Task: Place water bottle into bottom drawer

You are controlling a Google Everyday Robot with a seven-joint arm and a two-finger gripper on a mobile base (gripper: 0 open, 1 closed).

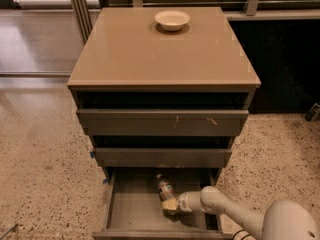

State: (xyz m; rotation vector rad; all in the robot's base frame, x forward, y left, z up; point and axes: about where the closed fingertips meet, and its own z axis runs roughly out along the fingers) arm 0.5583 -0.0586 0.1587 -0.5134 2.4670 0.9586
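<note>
gripper (170, 207) in bottom drawer (131, 210), perhaps touching water bottle (164, 187)

Base of water bottle (164, 188) behind end effector (170, 207) in bottom drawer (132, 209); arm (235, 216) cut off btm-right.

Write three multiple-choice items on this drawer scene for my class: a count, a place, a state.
1. How many drawers has the cabinet? A two; B three; C five.
2. Where is the water bottle? A on the cabinet top; B in the bottom drawer; C under the cabinet.
3. The bottom drawer is: A shut; B removed; C pulled out.
Answers: 1 B, three fronts stack up. 2 B, it sits inside that drawer, with the gripper at its near end. 3 C, its inside shows.
</note>
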